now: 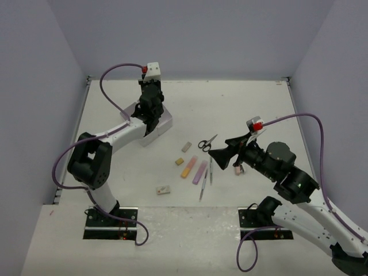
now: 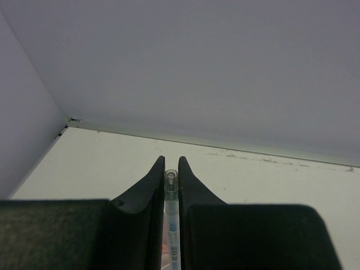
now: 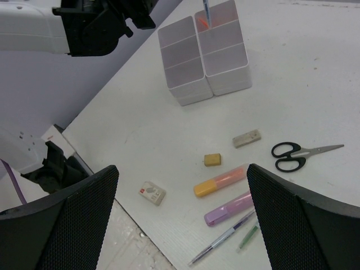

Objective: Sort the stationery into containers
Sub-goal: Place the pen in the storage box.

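Our left gripper [image 2: 171, 164] is closed on a thin pen [image 2: 171, 194]. The pen stands about upright, with its tip down over the containers [image 3: 225, 73] near the left edge of the table [image 1: 241, 103]. Which bin is below the tip, we cannot tell. The right gripper [image 3: 183, 169] is wide open and empty above the loose stationery in the table's middle, and it is the nearer one to the scissors [image 3: 292, 154].

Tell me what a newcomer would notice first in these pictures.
The left hand, shut on a thin pen, hangs over the block of white containers at the far left of the table. The right hand hovers wide open above what lies loose mid-table: black scissors, an orange highlighter, a purple highlighter and small erasers.
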Controlling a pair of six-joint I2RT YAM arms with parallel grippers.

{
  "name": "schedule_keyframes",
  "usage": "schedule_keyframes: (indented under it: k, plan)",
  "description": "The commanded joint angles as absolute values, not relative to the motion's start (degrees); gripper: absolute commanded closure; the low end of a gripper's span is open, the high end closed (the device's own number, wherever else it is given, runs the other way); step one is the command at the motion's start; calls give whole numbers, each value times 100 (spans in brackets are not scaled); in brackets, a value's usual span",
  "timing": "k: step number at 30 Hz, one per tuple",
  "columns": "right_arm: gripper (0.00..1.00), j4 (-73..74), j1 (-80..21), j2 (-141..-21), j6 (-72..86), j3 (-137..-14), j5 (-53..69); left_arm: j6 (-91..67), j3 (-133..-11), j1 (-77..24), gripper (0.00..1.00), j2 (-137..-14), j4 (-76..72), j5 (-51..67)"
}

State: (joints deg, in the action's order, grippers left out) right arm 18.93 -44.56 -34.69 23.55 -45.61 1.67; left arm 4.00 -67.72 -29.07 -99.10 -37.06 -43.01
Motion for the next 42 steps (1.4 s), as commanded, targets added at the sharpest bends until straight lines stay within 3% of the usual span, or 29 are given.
schedule_keyframes:
  k: [1,26,29,31,32,38,42]
  plan:
    - [1,1828,-4456,-3477,2399,-4511,287,677,-6819,-2745,100,-9865,-4625,-4218]
    - [1,1618,-4447,-3956,2503,-4457,647,54,-6350,-2196,98,-10446,-4992,-3605]
    - [1,1617,-4447,-3955,2540,-4447,650,-272,-6123,-2188,78,-10275,-4991,-3552]
    - [1,1631,-4453,-4029,2609,-4453,598,-604,-5842,-2188,43,-9949,-4983,-3519]
    - [1,1638,-4453,-4081,2635,-4466,598,-701,-5718,-2188,34,-9777,-4980,-3512]
    - [1,2071,-4437,-4939,3093,-4731,-140,-1471,-5493,-2307,12,-8447,-4207,-4048]
    - [2,2801,-4338,-5854,3478,-5012,-789,-2587,-6591,-2428,0,-7742,-830,-4166]
